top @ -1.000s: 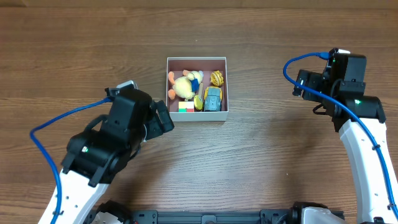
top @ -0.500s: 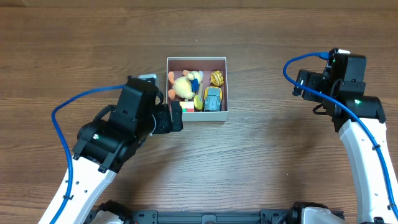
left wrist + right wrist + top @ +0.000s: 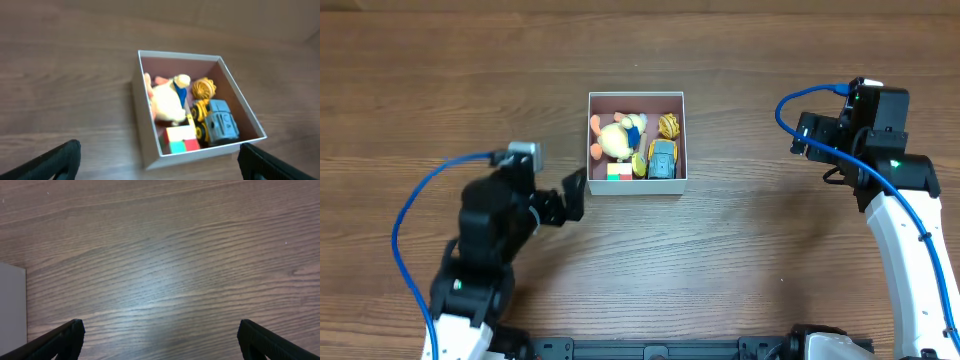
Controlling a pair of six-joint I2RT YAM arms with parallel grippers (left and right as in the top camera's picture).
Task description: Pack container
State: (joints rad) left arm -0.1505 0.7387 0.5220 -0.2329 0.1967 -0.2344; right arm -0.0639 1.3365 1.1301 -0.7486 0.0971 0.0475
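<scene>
The container, a square white-walled box with a pink-mauve floor, sits at the table's middle back and also shows in the left wrist view. It holds a cream plush duck, a blue toy car, an orange toy and a colour cube. My left gripper is open and empty, just left of and below the container's front left corner, apart from it. My right gripper is open and empty, far to the right above bare wood.
The table is brown wood. The container's white wall edge shows at the left of the right wrist view. Blue cables run along both arms.
My left arm has drawn back from the container's front left corner, down and to the left, with an empty gripper. The right arm has not moved.
</scene>
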